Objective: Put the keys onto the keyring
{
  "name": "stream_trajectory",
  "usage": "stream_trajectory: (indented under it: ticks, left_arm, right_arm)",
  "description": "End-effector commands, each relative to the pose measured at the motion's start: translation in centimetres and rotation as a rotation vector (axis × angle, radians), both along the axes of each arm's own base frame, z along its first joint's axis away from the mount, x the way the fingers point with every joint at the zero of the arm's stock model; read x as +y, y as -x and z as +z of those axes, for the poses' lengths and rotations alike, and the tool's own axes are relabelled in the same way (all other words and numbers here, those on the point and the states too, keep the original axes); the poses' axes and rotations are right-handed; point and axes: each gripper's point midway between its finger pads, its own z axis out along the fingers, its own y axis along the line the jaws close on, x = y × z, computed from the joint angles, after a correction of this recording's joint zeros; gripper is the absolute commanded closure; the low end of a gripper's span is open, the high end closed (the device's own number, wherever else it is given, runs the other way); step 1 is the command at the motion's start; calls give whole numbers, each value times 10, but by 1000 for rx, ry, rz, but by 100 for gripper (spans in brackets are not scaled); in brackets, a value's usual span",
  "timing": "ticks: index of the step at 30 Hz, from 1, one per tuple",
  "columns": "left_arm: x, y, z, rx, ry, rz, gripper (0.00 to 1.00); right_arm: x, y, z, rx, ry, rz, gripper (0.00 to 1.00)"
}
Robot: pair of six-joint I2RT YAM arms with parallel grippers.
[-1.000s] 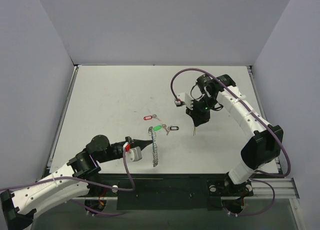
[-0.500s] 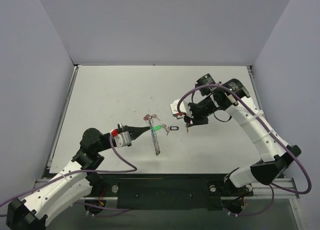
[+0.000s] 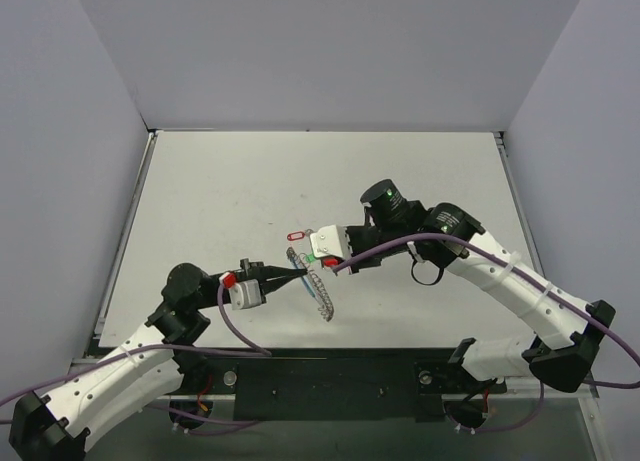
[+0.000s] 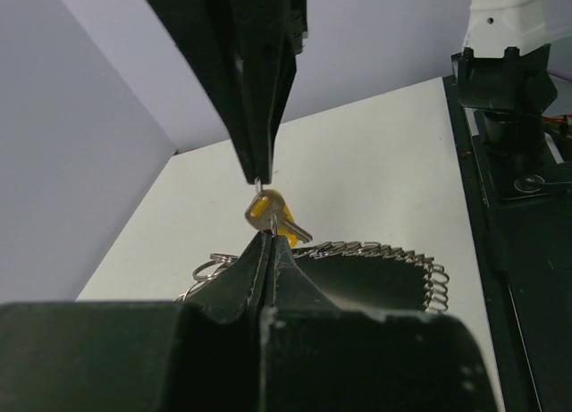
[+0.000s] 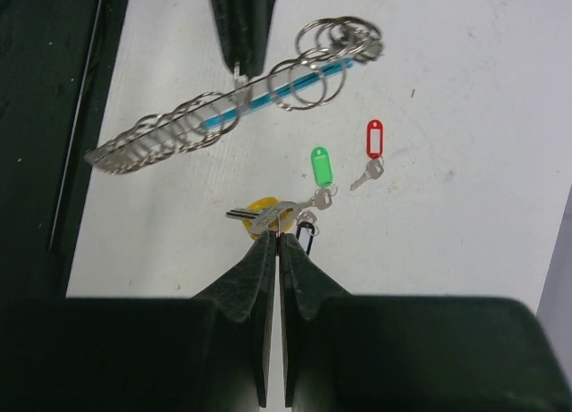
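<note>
Clenching the keyring (image 5: 161,135), left end effector (image 4: 266,242); clenching the yellow key (image 5: 261,217), right end effector (image 5: 277,238).

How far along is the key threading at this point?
Done: no key sits on the keyring yet. In hand: the left gripper pinches the keyring, the right gripper pinches the yellow-tagged key near it. Remaining: thread that key, then the green key, red key and black key on the table.

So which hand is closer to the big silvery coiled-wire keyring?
Left: the left hand is shut on the keyring; the right hand is beside it, gripping the yellow-tagged silver key.
</note>
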Motion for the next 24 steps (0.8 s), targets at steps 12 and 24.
stream_trajectory:
  ticks: [12,24]
  left_arm:
    - [-6,11,1,-100,-37,-11,100]
    - [-7,10,-5,-109,-64,-9,100]
  right_arm:
    - [25,14,12,-166,-172,55,100]
    - [29,22,5,-187,-168,88,100]
